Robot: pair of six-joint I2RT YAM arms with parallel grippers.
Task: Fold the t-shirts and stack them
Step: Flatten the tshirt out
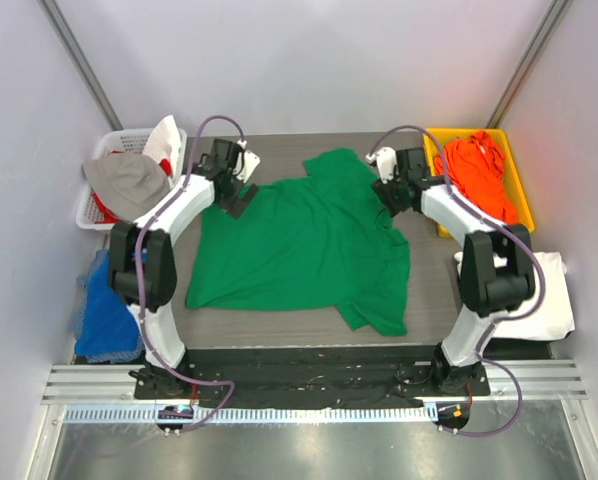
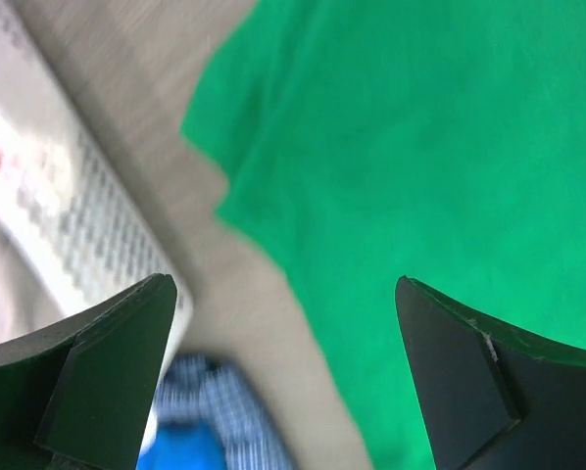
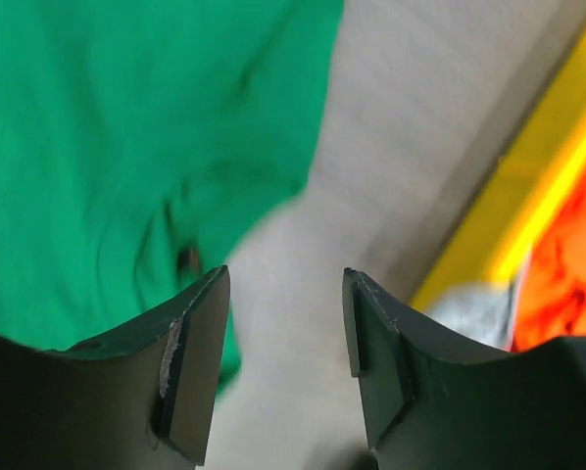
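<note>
A bright green t-shirt [image 1: 304, 240] lies spread on the table, its sleeves at the far and near right. My left gripper [image 1: 241, 192] hangs over the shirt's far left corner with the jaws wide apart and nothing between them; in the left wrist view [image 2: 285, 289] the green cloth [image 2: 440, 147] lies below. My right gripper [image 1: 389, 197] is open over the shirt's far right edge, empty, and the right wrist view [image 3: 285, 284] shows bare table under it. An orange t-shirt [image 1: 477, 175] fills the yellow bin [image 1: 519, 190]. A white t-shirt [image 1: 551, 292] lies beside the right arm.
A white basket [image 1: 97, 190] with grey and red-white cloth stands at the far left. Blue cloth [image 1: 104, 310] lies left of the left arm's base. Grey walls close in on both sides.
</note>
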